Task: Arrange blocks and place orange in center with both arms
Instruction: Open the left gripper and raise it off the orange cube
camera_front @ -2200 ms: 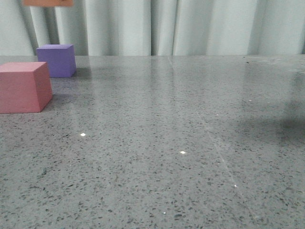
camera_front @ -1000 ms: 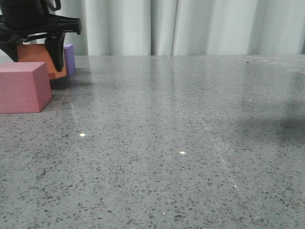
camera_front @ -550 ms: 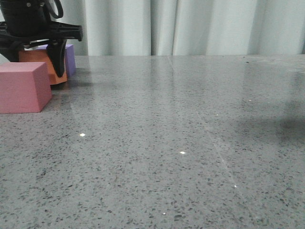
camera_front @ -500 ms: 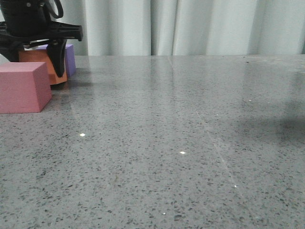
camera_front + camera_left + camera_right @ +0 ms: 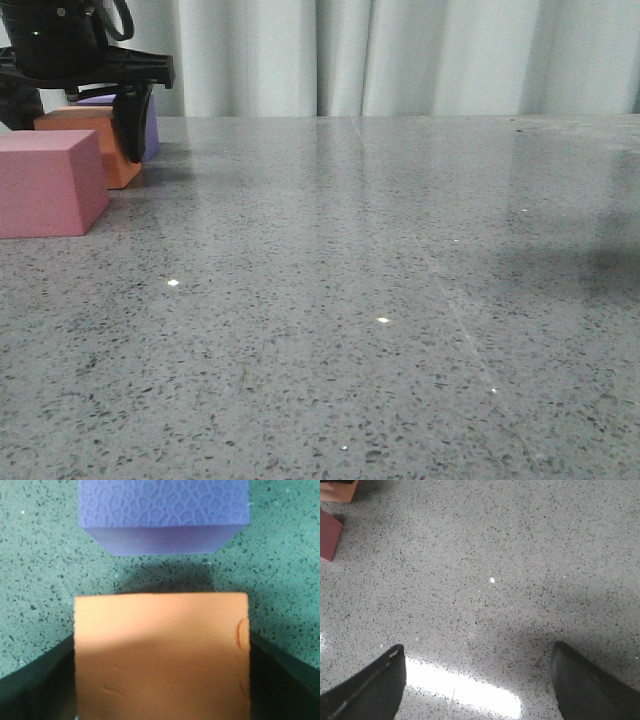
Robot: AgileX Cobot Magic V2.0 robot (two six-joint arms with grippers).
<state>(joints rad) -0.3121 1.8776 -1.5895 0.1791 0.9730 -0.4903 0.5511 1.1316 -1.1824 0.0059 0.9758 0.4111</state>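
Observation:
The orange cube point(image 5: 80, 150) rests on the grey table point(image 5: 380, 260) at the far left, behind the pink-red cube point(image 5: 45, 185) and in front of the purple cube point(image 5: 152, 125). My left gripper point(image 5: 78, 140) straddles the orange cube, its fingers just off the sides, open. In the left wrist view the orange cube point(image 5: 160, 665) fills the gap between the fingers point(image 5: 35, 680), with a small dent at its edge and the purple cube point(image 5: 165, 510) beyond. My right gripper point(image 5: 477, 680) is open and empty above bare table. It is out of the front view.
Pale curtains point(image 5: 400, 50) hang behind the table's far edge. The right wrist view shows a corner of the pink-red cube point(image 5: 329, 535) and of the orange cube point(image 5: 337, 490) far from the right gripper. A glare strip lies on the table between its fingers.
My left gripper brought the orange cube down from above, between the pink-red and purple cubes. The cube has now dropped lower onto the table and the fingers have spread slightly.

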